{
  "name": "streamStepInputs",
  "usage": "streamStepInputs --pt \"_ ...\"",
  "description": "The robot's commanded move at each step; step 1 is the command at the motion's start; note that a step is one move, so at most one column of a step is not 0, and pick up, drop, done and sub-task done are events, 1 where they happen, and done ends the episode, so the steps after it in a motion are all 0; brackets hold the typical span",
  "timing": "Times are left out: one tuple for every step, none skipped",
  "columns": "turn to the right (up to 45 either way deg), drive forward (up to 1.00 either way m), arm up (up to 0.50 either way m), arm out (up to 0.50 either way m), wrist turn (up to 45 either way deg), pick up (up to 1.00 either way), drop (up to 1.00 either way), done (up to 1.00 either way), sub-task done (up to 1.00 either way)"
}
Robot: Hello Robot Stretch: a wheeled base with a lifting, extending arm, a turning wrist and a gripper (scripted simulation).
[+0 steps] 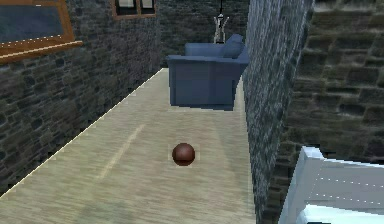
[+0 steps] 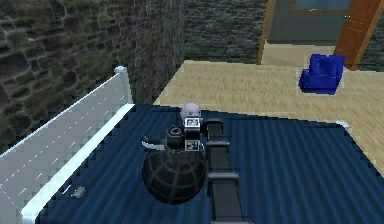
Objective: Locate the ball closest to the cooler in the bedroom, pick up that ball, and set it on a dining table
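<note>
The bed (image 2: 290,170) appears to carry a dark ball (image 2: 172,184); hazard: a nudge off-centre could roll it away toward the white rail (image 2: 70,135); a brown ball (image 1: 183,153) lies on the floor (image 1: 110,170), so the wrong ball may be chosen; the tool (image 2: 165,145) shows at the dark ball; its grip state and load cannot be determined.

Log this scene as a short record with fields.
floor ahead: reddish-brown round ball on the beige floor
far end: blue upholstered armchair
arm side: dark blue bed top with white slatted rail
on bed: large dark round ball at the gripper
gripper load: cannot tell whether it holds anything
beyond bed: blue boxy item on the floor near a wooden door frame
</note>
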Motion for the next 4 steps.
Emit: streamStepInputs --pt "0.0 0.0 -0.3 0.0 0.0 0.0 0.0 0.0 0.0" --pt "0.0 0.0 0.0 0.0 0.0 1.0 0.0 0.0 0.0" --pt "0.0 0.0 0.1 0.0 0.0 0.0 0.0 0.0 0.0" --pt "0.0 0.0 0.32 0.0 0.0 0.0 0.0 0.0 0.0"
